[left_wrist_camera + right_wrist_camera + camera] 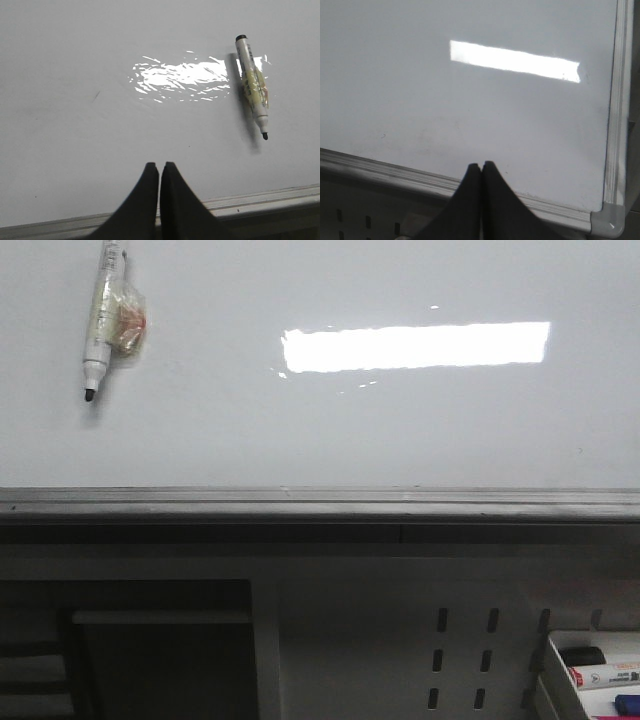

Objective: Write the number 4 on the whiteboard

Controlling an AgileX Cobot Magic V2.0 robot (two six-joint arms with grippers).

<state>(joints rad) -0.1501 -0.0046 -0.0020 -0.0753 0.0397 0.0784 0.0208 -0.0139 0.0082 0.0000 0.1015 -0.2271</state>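
the whiteboard [320, 430] is blank, with no 4 on it yet, so the job looks to be right at the start. a marker [103, 317] lies on the board at its far left with its cap off and its black tip pointing toward the grey edge [320, 502], and no gripper holds it. the left gripper [159, 172] and the right gripper [481, 172] both have their fingers pressed together with nothing between them, so the next move, i think, is for the left one to open up, go over to the marker and pinch it round the middle.
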